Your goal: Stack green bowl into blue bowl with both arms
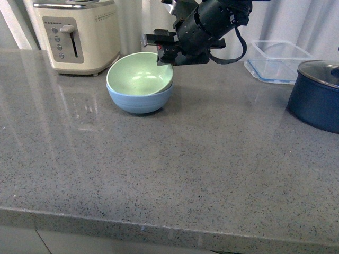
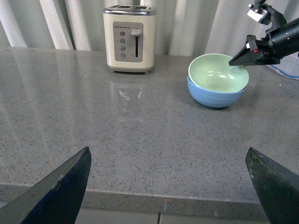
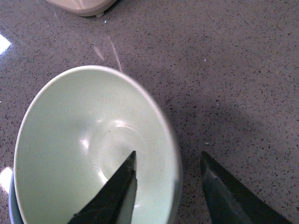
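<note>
The green bowl [image 1: 139, 75] sits tilted inside the blue bowl [image 1: 139, 101] on the grey counter, in front of the toaster. My right gripper [image 1: 164, 57] is open at the green bowl's right rim; in the right wrist view [image 3: 168, 161] one finger is over the inside of the green bowl [image 3: 70, 144], the other outside the rim, above the counter. A sliver of the blue bowl [image 3: 13, 205] shows under it. My left gripper [image 2: 168, 161] is open and empty near the counter's front edge, far from the green bowl [image 2: 216, 73] and the blue bowl [image 2: 216, 97].
A cream toaster [image 1: 79, 34] stands at the back left. A clear plastic container [image 1: 278, 61] and a dark navy pot with a glass lid [image 1: 317, 95] stand at the right. The counter's front edge [image 1: 159, 225] runs across the near side.
</note>
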You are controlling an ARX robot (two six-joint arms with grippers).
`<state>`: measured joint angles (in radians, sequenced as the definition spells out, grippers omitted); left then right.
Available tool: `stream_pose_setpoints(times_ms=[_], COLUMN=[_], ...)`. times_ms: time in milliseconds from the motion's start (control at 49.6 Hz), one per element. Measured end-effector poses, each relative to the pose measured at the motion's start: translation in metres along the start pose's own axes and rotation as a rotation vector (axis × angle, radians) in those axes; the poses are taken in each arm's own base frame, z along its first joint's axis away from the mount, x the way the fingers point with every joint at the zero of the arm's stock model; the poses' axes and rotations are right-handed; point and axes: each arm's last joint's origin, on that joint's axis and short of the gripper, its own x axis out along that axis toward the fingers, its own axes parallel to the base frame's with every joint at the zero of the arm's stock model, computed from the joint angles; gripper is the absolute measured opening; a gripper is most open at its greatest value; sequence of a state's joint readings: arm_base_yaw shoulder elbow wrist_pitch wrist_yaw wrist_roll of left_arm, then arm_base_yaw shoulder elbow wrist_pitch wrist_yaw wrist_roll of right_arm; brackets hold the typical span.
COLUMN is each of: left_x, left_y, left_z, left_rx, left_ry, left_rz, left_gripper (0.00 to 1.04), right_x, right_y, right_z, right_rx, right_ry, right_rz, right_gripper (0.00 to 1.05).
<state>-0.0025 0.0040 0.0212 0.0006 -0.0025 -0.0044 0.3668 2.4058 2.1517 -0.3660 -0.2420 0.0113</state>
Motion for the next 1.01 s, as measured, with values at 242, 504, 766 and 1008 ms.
stream_pose_setpoints(times_ms=[242, 504, 766, 1008], left_x=[0.0, 0.0, 0.0, 0.0], left_y=[0.0, 0.0, 0.0, 0.0], left_z=[0.0, 0.0, 0.0, 0.0], left_rx=[0.0, 0.0, 0.0, 0.0], left_ry=[0.0, 0.0, 0.0, 0.0], left_rz=[0.0, 0.0, 0.0, 0.0], left_gripper=[0.98, 0.98, 0.98, 0.98], right_x=[-0.018, -0.117, -0.199, -0.262], right_y=[-0.011, -0.042, -0.076, -0.085], right_z=[0.004, 0.016, -0.019, -0.075], right_rx=[0.024, 0.072, 0.175, 0.211], right_ry=[-0.034, -0.174, -0.256, -0.291], right_rz=[-0.03, -0.142, -0.309, -0.57], right_gripper=[0.89, 0.95, 0.95, 0.95])
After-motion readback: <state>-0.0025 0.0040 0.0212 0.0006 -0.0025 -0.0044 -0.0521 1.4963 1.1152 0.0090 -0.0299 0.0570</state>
